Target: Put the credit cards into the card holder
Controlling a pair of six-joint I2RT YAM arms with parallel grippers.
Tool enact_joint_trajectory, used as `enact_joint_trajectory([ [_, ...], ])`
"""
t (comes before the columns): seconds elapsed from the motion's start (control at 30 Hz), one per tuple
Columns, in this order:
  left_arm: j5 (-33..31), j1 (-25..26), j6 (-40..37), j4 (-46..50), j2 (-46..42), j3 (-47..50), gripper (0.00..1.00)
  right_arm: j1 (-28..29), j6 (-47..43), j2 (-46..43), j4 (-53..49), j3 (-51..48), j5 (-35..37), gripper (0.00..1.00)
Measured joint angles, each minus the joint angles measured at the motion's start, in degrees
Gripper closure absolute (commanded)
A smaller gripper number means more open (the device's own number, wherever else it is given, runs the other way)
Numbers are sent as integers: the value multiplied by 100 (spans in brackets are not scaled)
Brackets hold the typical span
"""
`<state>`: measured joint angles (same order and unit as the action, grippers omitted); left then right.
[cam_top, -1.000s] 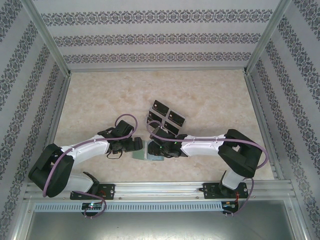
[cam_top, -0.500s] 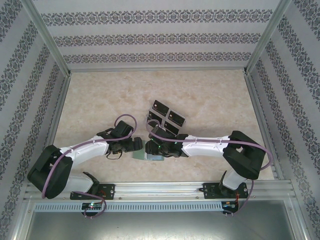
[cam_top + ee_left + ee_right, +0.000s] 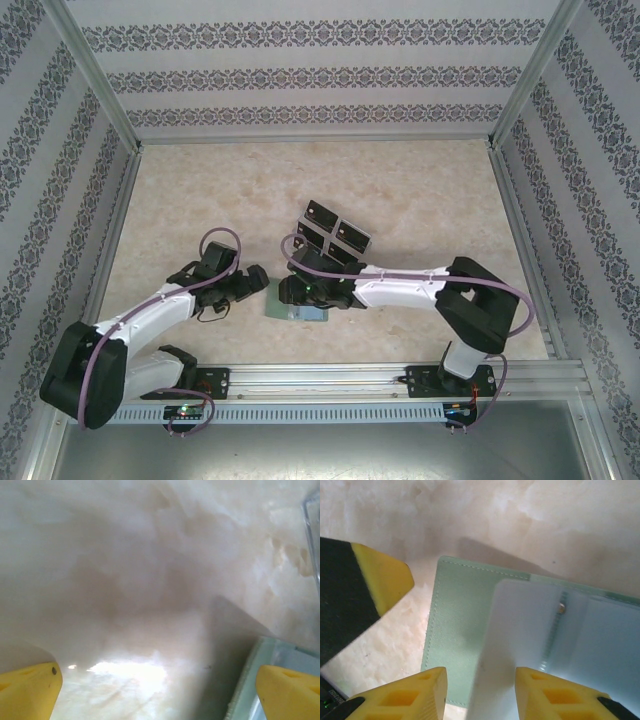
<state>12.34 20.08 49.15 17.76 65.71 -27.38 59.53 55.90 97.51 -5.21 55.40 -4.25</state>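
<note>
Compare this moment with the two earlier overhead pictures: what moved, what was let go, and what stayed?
The left gripper pulled back left, away from the card holder, with its jaws wide open and empty. The right gripper shifted slightly left over the holder with its jaws partly open. The holder itself and the tray of credit cards stayed where they were.

White-and-black arms trail purple cables; each pincer (image 3: 479, 695) has yellow fingertips (image 3: 30, 690).
</note>
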Motion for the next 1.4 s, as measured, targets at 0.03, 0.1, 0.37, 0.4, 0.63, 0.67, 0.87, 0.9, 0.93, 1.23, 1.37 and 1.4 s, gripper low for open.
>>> enact_joint_trajectory([
  [0.03,-4,-81,0,42,-28,2,0,0,-28,92,9,72,-42,58],
  [0.1,-13,-221,-2,142,-94,2,0,11,-66,313,35,245,-146,58],
  [0.37,85,-407,-138,391,-184,-61,0,72,-219,706,111,584,-444,53],
  [0.4,114,-407,-168,409,-179,-85,0,70,-234,662,90,581,-444,52],
  [0.63,442,-354,-396,411,-105,-295,0,-181,-398,-872,-129,127,-334,50],
  [0.67,468,-295,-417,411,-76,-345,0,-295,-435,-1156,-199,79,-284,50],
  [0.87,315,538,-636,503,422,-964,0,-1274,-798,-2299,-992,-107,240,42],
  [0.9,245,664,-673,522,516,-1067,0,-1432,-872,-2396,-1154,-122,350,41],
  [0.93,164,807,-704,562,643,-1180,0,-1631,-962,-2494,-1353,-138,479,39],
  [1.23,-387,1147,-866,828,1436,-1357,0,-2879,-1784,-2430,-2184,-129,791,28],
  [1.37,-494,1147,-868,861,1515,-1357,0,-2905,-2236,-1773,-2345,221,763,27],
  [1.4,-511,1147,-868,861,1519,-1357,0,-2905,-2326,-1633,-2367,308,756,27],
])
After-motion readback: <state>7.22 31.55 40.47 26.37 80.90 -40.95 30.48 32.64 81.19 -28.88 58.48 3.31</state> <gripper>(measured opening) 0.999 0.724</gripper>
